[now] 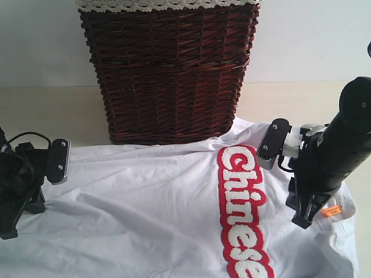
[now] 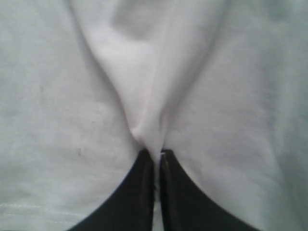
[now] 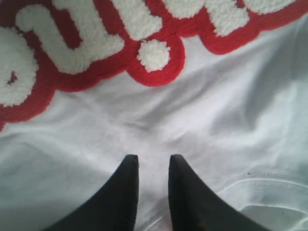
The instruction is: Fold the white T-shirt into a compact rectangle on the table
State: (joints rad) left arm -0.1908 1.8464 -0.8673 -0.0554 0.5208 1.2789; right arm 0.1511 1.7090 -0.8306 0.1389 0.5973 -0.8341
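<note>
You are near the start. The shirt [image 1: 145, 197] lies spread on the table [image 1: 52, 116], just in front of the basket [image 1: 168, 75], lettering [image 1: 240, 208] up, rumpled, and I can see no fold made in it. Your left gripper [image 2: 157, 155] is clamped on a raised pinch of white cloth at the shirt's left side. Your right gripper [image 3: 153, 163] has its jaws a little apart, tips down at the cloth just beside the lettering, and it holds nothing as far as the wrist view shows. By my reckoning every fold is left: you need a hold on the right side first, then the folds.
</note>
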